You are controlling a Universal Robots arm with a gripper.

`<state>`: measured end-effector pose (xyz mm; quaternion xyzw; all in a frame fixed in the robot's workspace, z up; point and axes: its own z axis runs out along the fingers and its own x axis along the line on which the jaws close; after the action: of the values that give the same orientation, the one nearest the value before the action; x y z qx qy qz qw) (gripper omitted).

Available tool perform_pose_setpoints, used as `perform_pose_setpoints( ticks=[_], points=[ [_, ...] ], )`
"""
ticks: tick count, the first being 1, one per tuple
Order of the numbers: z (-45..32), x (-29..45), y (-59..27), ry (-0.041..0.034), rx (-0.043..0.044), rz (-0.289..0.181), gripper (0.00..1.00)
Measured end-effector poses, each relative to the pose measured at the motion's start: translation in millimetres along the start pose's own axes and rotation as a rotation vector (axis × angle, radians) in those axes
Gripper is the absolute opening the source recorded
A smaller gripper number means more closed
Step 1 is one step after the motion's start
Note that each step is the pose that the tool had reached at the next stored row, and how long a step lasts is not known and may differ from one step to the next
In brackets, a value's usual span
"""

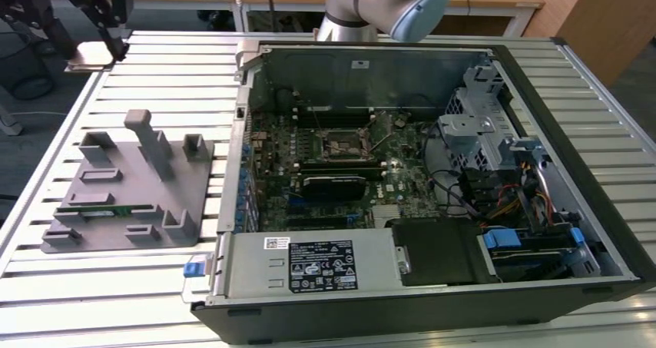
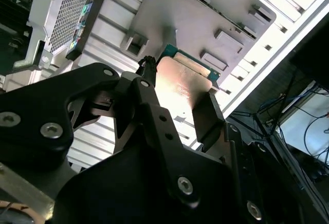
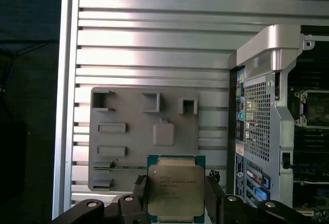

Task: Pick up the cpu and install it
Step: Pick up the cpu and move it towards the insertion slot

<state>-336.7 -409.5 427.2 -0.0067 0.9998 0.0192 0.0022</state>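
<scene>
Gripper [image 3: 175, 184] clenched on the cpu [image 3: 175, 193]. The two black fingers [image 3: 214, 184] press its opposite edges and are parted no wider than the chip. The chip is flat and square, with a dull silver lid and a thin green border, and it is held clear of the surface beneath. Second wrist view: the cpu [image 2: 183, 80] glares pale between a slim hinged finger [image 2: 149, 75] and a broad blocky pad. Past the fingertips lies a grey matte plastic fixture [image 3: 123, 106] with rectangular slots, short posts and a square recess, on a ribbed aluminium table [image 3: 154, 44]. Off to one finger's side is the perforated steel rear of the computer case [image 3: 257, 116]. Exterior view: the case [image 1: 574, 79] lies open, with the metal-framed socket [image 1: 343, 142] on the green board. The fixture [image 1: 123, 194] is just beside it.
</scene>
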Motion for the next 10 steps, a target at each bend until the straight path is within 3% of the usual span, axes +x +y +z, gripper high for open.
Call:
perform_pose_setpoints(
  ticks=[10],
  points=[
    [0.1,-20.0,-0.3,0.0,0.0,0.0,0.53]
  ],
)
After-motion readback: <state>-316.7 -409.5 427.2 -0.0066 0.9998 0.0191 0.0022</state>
